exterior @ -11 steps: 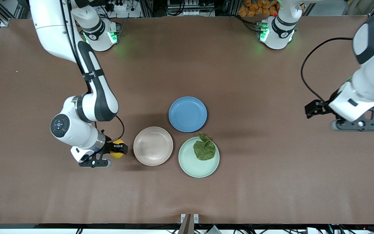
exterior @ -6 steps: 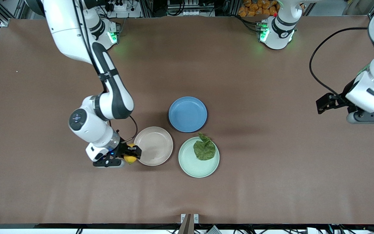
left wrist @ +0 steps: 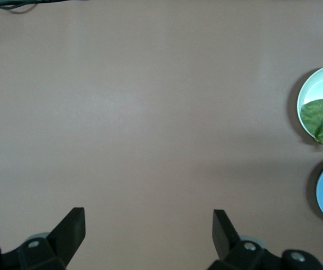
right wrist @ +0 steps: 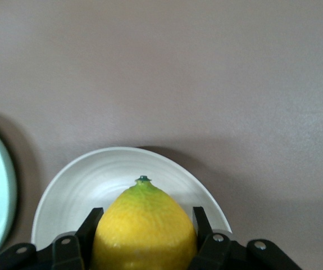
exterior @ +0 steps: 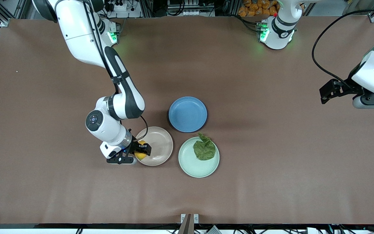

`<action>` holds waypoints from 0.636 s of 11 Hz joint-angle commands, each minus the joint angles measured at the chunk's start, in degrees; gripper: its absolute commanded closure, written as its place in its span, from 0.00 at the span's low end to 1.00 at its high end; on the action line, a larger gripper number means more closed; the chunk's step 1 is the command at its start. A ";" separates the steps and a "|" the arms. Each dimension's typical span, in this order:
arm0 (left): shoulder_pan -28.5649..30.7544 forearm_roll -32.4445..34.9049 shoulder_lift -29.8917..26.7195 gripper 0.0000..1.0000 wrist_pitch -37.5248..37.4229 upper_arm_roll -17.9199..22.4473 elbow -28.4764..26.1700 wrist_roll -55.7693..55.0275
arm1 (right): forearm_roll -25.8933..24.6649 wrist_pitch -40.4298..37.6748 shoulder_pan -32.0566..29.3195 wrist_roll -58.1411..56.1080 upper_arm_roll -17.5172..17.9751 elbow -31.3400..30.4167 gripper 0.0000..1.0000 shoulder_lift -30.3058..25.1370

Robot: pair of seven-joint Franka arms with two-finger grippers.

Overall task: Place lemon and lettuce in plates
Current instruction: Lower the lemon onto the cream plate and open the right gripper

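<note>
The right gripper (exterior: 140,152) holds the lemon (exterior: 140,155) between its fingers over the pink-beige plate (exterior: 156,146); lettuce (exterior: 204,149) lies in the mint plate (exterior: 190,165); the left gripper (left wrist: 148,233) waits, fingers spread wide, over bare tabletop (exterior: 271,162).

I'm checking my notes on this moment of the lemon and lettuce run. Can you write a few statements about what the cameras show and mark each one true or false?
1. The lettuce lies in the mint green plate. True.
2. The right gripper holds the lemon over the blue plate. False: the fingers sit on either side of the lemon over the pink-beige plate, at its edge toward the right arm's end.
3. The left gripper is open and holds nothing. True.
4. The left gripper is over the mint green plate. False: it is over bare table at the left arm's end.
5. The blue plate is nearer to the front camera than the other two. False: it is farther.
</note>
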 commanded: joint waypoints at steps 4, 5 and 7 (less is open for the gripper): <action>1.59 -3.78 -6.73 0.00 1.05 0.02 -6.76 1.62 | 1.41 0.27 2.32 2.94 -0.37 0.62 0.30 2.67; 1.76 -3.87 -7.61 0.00 1.94 0.02 -8.43 1.79 | 1.33 0.35 2.50 3.72 -0.37 0.62 0.30 2.84; 1.76 -3.96 -8.14 0.00 2.39 0.02 -8.98 1.88 | 1.33 0.27 2.42 3.91 -0.37 0.62 0.02 2.93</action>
